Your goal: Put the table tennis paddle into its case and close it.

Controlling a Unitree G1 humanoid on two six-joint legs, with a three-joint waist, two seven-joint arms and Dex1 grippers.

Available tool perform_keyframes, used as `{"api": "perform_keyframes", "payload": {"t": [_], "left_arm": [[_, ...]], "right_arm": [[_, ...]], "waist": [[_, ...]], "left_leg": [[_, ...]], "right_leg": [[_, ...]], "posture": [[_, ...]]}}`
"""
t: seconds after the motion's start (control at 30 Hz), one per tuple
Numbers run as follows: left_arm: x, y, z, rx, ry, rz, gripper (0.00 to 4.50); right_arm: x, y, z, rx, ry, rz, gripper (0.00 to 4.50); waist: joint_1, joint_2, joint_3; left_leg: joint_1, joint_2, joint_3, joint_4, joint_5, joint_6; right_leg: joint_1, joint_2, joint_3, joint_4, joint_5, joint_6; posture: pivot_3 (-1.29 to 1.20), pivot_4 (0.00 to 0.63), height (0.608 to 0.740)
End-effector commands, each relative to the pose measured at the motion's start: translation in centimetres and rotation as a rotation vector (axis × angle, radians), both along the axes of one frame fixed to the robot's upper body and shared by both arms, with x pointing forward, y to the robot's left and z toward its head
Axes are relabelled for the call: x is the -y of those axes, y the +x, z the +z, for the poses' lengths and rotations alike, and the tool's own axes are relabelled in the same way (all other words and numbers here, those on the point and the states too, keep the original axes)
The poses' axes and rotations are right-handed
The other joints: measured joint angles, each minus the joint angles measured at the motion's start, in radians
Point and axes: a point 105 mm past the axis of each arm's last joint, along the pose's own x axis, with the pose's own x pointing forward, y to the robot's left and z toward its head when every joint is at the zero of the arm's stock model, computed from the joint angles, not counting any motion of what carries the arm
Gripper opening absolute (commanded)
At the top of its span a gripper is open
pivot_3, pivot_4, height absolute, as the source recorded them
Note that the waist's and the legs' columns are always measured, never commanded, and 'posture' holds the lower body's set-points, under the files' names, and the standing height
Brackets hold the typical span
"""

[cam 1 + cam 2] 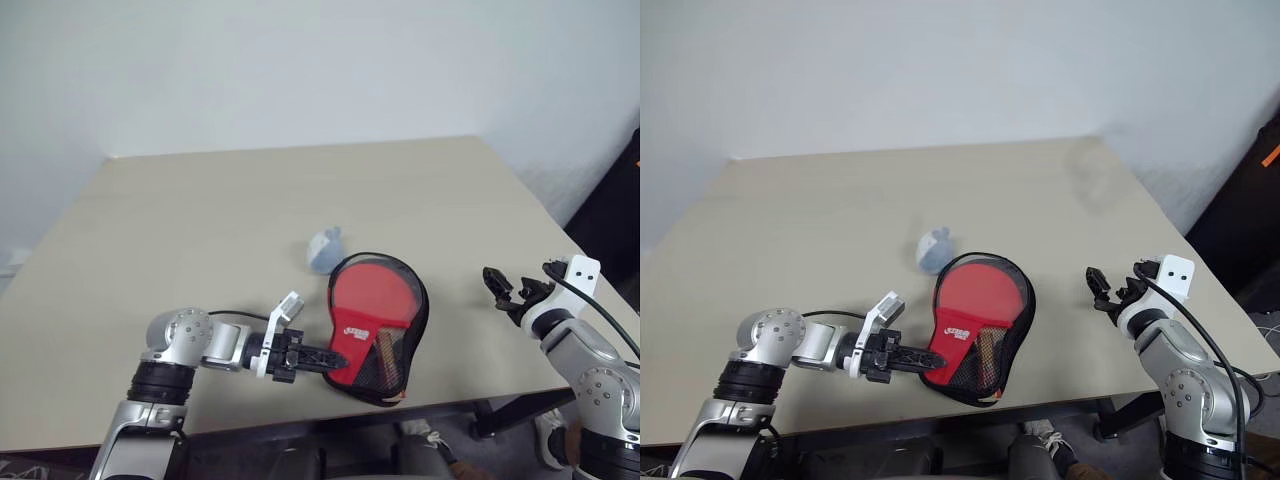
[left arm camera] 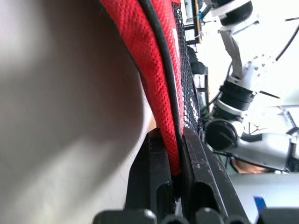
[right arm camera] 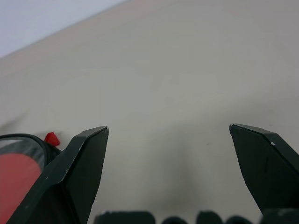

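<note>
Left gripper is clamped on the case edge at the table front, apparently to steady or draw the cover. Inside lies the table tennis paddle. Right gripper hovers spread wide, empty, well apart.

A small white logo sits on the red fabric of the case, near its handle end, but its letters are too small to read. No other text or numbers are legible.
</note>
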Motion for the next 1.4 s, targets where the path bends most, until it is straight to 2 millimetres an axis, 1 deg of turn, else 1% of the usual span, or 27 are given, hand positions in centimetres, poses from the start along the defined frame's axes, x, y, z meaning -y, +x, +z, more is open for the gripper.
{"api": "perform_keyframes", "payload": {"t": [0.03,0.1,0.2,0.3,0.5,0.53,0.6,0.77,0.87,0.9,0.97,1.03,1.13,1.2,1.27,1.33,1.4], "left_arm": [[-0.2,-1.0,0.9,-0.006,-0.040,-0.040,0.01],[-0.6,-1.7,0.8,-0.023,-0.026,-0.059,0.01],[-1.1,-2.3,0.7,-0.032,-0.010,-0.073,0.01],[-1.6,-2.9,-0.3,-0.035,0.065,-0.084,0.01],[-2.0,-2.6,-0.9,0.006,0.110,-0.077,0.01],[-2.1,-2.5,-0.9,0.010,0.111,-0.079,0.57],[-2.2,-2.4,-0.7,0.014,0.106,-0.084,1.11],[-2.7,-1.9,-0.3,0.052,0.114,-0.093,2.89],[-3.3,-0.7,0.1,0.176,0.146,-0.100,3.93],[-3.6,0.0,0.3,0.249,0.171,-0.105,3.93],[-4.1,1.8,1.5,0.417,0.193,-0.109,3.93],[-4.2,3.2,2.4,0.566,0.209,-0.122,3.93],[-3.7,4.5,3.4,0.701,0.190,-0.131,3.93],[-2.7,4.7,3.9,0.778,0.163,-0.165,3.93],[-1.0,4.5,4.1,0.853,0.123,-0.206,3.93],[0.9,4.2,3.4,0.948,0.088,-0.232,3.93],[2.2,4.3,2.3,1.006,0.084,-0.232,3.93]], "right_arm": [[-0.2,0.0,1.8,0.054,-0.029,0.026,4.50],[-0.4,0.0,1.8,0.055,-0.036,0.040,4.50],[-0.7,0.0,1.8,0.051,-0.043,0.058,4.50],[-0.8,-0.1,1.9,0.051,-0.044,0.066,4.50],[-0.8,0.0,1.8,0.053,-0.045,0.063,4.50],[-0.9,-0.1,1.8,0.053,-0.045,0.064,4.50],[-1.0,-0.2,1.7,0.054,-0.045,0.064,4.50],[-1.2,-0.2,1.9,0.066,-0.049,0.072,4.50],[-1.4,-0.1,2.3,0.089,-0.037,0.089,4.50],[-1.5,0.0,2.5,0.097,-0.034,0.097,4.50],[-1.7,0.0,3.0,0.121,-0.030,0.127,4.50],[-1.9,0.1,3.5,0.159,-0.032,0.155,4.50],[-1.9,0.6,3.7,0.178,-0.059,0.179,4.50],[-2.1,1.0,4.5,0.238,-0.057,0.198,4.50],[-2.5,1.6,4.7,0.255,-0.052,0.221,4.50],[-3.1,2.3,4.8,0.259,-0.046,0.239,4.50],[-3.3,3.1,4.6,0.249,-0.042,0.238,4.50]], "waist": [[0.000,0.000,0.000],[-0.002,0.000,0.000],[-0.002,0.000,0.000],[-0.002,0.000,0.000],[0.000,0.000,0.000],[0.000,0.000,0.000],[0.000,0.000,0.000],[0.000,0.000,0.000],[0.000,0.000,0.000],[0.000,0.000,0.000],[0.000,0.000,0.000],[0.001,0.000,0.000],[0.001,0.000,0.000],[0.001,0.000,0.000],[0.000,0.000,0.000],[0.001,0.000,0.000],[0.001,0.000,0.000]], "left_leg": [[0.000,0.000,0.000,0.000,0.000,0.000],[-0.001,0.000,0.000,0.000,0.000,0.000],[-0.001,0.000,0.001,-0.001,0.000,0.000],[-0.001,0.000,0.001,-0.001,0.000,0.000],[-0.001,0.000,0.001,-0.001,0.000,0.000],[-0.001,0.000,0.001,-0.001,0.000,0.000],[-0.001,0.000,0.001,-0.001,0.000,0.000],[-0.001,0.000,0.002,-0.001,0.000,0.000],[-0.001,0.000,0.002,-0.001,0.000,-0.001],[-0.001,0.000,0.002,-0.001,0.000,-0.001],[-0.001,0.001,0.002,-0.001,0.000,-0.001],[-0.002,0.001,0.002,-0.001,0.001,-0.002],[-0.002,0.000,0.003,-0.001,0.001,-0.002],[-0.002,0.000,0.003,-0.002,0.001,-0.002],[-0.002,0.001,0.003,-0.002,0.001,-0.002],[-0.002,0.001,0.003,-0.002,0.001,-0.002],[-0.001,0.001,0.003,-0.002,0.001,-0.002]], "right_leg": [[0.000,0.000,0.000,0.000,0.000,0.000],[-0.001,0.000,0.000,0.000,0.000,0.000],[-0.002,0.000,0.001,0.001,0.000,0.000],[-0.002,0.000,0.001,0.000,0.000,-0.001],[-0.003,0.000,0.001,0.001,0.000,-0.001],[-0.003,0.000,0.001,0.001,0.000,-0.001],[-0.003,0.000,0.001,0.000,0.000,-0.001],[-0.003,0.000,0.001,0.000,-0.001,-0.002],[-0.003,0.000,0.001,0.000,-0.001,-0.003],[-0.003,0.000,0.001,0.000,-0.001,-0.003],[-0.003,0.000,0.001,0.000,-0.001,-0.003],[-0.004,0.000,0.001,0.000,-0.001,-0.004],[-0.003,0.000,0.001,-0.001,-0.001,-0.003],[-0.003,0.000,0.002,-0.001,0.000,-0.001],[-0.003,0.000,0.002,-0.001,0.000,-0.001],[-0.003,0.000,0.002,-0.001,0.000,-0.001],[-0.002,0.000,0.002,-0.001,0.001,-0.001]], "posture": [[0.00,0.000,0.740],[0.00,0.000,0.740],[0.00,0.000,0.740],[0.00,0.000,0.740],[0.00,0.000,0.740],[0.00,0.000,0.740],[0.00,0.000,0.740],[0.00,0.000,0.740],[0.00,0.000,0.740],[0.00,0.000,0.740],[0.00,0.000,0.740],[0.00,0.000,0.740],[0.00,0.000,0.740],[0.00,0.000,0.740],[0.00,0.000,0.740],[0.00,0.000,0.740],[0.00,0.000,0.740]]}}
